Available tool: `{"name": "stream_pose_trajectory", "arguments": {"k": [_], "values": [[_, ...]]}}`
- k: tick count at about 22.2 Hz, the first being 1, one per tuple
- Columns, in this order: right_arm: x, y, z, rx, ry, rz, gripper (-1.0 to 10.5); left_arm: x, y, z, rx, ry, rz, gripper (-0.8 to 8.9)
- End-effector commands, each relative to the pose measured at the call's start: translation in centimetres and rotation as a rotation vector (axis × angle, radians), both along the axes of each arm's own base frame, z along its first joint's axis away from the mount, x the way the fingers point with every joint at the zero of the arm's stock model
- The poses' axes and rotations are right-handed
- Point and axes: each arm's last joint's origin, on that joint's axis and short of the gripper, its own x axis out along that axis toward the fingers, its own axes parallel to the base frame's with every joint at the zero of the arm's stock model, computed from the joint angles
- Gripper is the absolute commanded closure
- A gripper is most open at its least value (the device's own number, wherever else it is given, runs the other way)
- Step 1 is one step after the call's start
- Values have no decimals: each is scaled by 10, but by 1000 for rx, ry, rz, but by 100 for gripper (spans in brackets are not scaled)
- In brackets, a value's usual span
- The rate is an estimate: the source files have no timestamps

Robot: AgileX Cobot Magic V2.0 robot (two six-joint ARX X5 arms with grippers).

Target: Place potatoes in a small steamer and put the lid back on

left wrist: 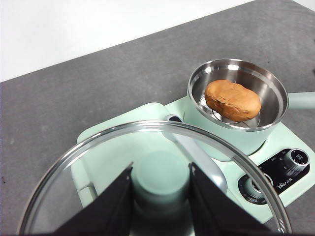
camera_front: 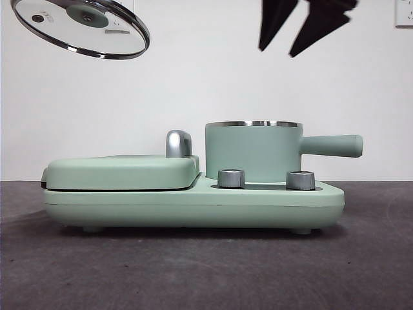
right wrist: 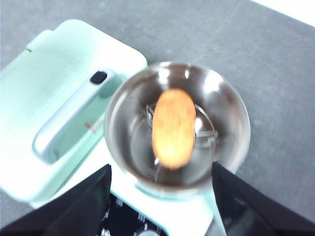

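My left gripper [left wrist: 161, 196] is clamped on the mint knob of the lid [left wrist: 98, 182], one black jaw on each side of it; in the front view the lid [camera_front: 80, 27] hangs tilted in the air, high above the griddle end of the mint appliance [camera_front: 193, 203] and well apart from the small steamer [camera_front: 253, 152]; the potatoes [left wrist: 232, 100], one orange-brown lump with cracked skin, lie inside the small steamer [left wrist: 236, 105] on a steel rack at its bottom, below the shiny rim; my right gripper [right wrist: 160, 196] hovers directly over the open pot with its jaws spread wide and nothing between them, the potatoes [right wrist: 173, 127] seen from above through the gap, blurred; in the front view my right gripper [camera_front: 303, 26] shows as dark tips above the pot; the steamer sits on the appliance's right half, its long handle [camera_front: 332, 146] pointing past the right edge; the flat griddle cover [camera_front: 122, 171] with its chrome latch [camera_front: 179, 143] fills the left half; two knobs [camera_front: 231, 178] stand along the front edge; the appliance rests on the grey desk [camera_front: 206, 271]
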Motion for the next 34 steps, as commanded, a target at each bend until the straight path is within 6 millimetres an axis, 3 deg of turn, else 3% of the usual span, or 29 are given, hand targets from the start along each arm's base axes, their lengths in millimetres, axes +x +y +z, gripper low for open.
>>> {"name": "stream_pose_trajectory", "arguments": {"k": [1,3,9,18,25,34], "values": [[-28,-14,-17,24,-29,-49,631,0,-1,8,-19,-44,-4,799],[-57,-30,-34,18,-46,-80,631,0,-1,8,-22,-42,-12,799],[-112,-58,-64,52,-52,-136,631,-1,-6,7,-33,-34,-55,799],[-172,-88,-84,61,-40,-150,631,9,-33,1,-59,-38,-130,799],[-188,-96,-84,67,-49,-149,631,30,-72,-18,-82,-59,-213,800],[-190,-97,-83,71,-57,-149,631,62,-123,-43,-161,-163,-269,799]]}}
